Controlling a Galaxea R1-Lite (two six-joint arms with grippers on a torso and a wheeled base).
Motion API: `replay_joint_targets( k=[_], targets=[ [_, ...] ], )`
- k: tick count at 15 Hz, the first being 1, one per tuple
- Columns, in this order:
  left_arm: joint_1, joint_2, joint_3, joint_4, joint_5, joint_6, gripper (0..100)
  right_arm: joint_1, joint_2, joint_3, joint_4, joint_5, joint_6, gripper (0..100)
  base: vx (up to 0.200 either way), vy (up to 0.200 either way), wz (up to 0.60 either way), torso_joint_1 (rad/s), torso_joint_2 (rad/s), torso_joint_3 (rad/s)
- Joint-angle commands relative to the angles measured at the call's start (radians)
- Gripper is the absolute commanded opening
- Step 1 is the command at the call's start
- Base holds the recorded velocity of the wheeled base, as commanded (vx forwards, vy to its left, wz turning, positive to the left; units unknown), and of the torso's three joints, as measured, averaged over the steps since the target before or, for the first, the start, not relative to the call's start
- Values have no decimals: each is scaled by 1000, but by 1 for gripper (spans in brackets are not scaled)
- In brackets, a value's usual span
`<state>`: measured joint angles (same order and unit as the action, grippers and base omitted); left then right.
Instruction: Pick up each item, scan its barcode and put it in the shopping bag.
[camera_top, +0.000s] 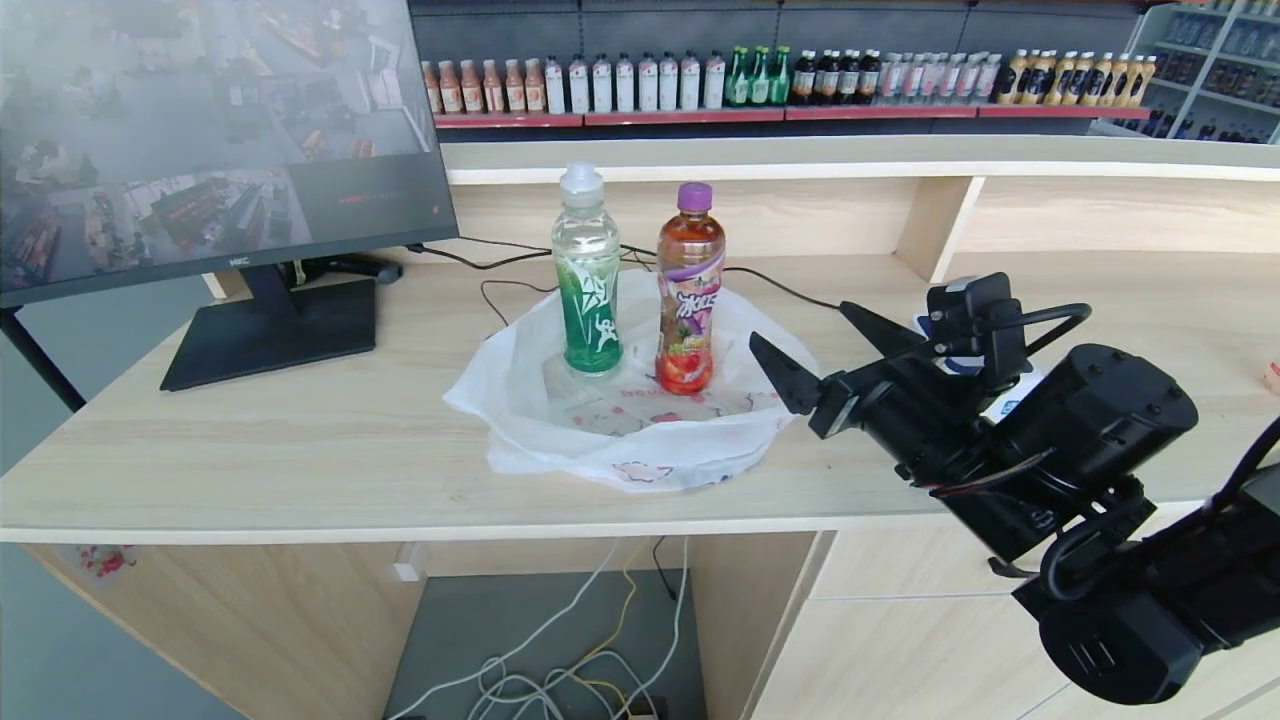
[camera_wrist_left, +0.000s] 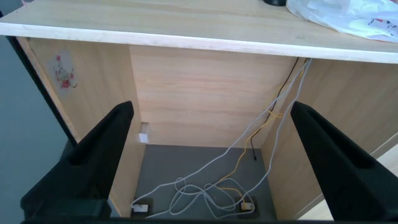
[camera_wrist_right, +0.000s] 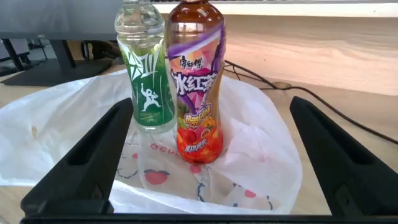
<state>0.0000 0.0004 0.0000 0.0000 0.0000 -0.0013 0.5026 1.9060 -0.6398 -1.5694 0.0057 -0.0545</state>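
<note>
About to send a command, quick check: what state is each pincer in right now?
Left pincer: open, holding nothing.
Right pincer: open, holding nothing, facing the green bottle and red bottle in the shopping bag.

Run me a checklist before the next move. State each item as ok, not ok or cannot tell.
1. Right tool open and empty, beside the bag: ok.
2. Left tool open and empty, below the edge of the light wooden counter: ok.
3. Clear plastic bottle with a green label upright inside the white plastic shopping bag: ok.
4. Red-drink bottle with a purple cap upright in the same bag, beside the first: ok.
5. Both barcodes scanned: cannot tell.
6. Nothing left to scan: cannot tell; a white and blue object sits mostly hidden behind the right arm.
</note>
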Motion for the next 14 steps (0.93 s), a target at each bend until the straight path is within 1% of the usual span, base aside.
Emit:
replay_joint_targets(
  k=[1,7,12,14],
  targets=[
    [0,0,0,0,0,0,100,-6,1,0,-1,0,1,100,0,-200,0,-2,2,-2],
    [0,0,0,0,0,0,100,-18,-24,26,-1,2,8,100,0,-200,0,2,4,4],
    [0,0,0,0,0,0,100,-18,-33,26,-1,0,8,100,0,-200,0,1,0,0],
    [-2,0,0,0,0,0,100,-16,-71,17,-1,2,13,100,0,-200,0,5,2,0]
  ],
)
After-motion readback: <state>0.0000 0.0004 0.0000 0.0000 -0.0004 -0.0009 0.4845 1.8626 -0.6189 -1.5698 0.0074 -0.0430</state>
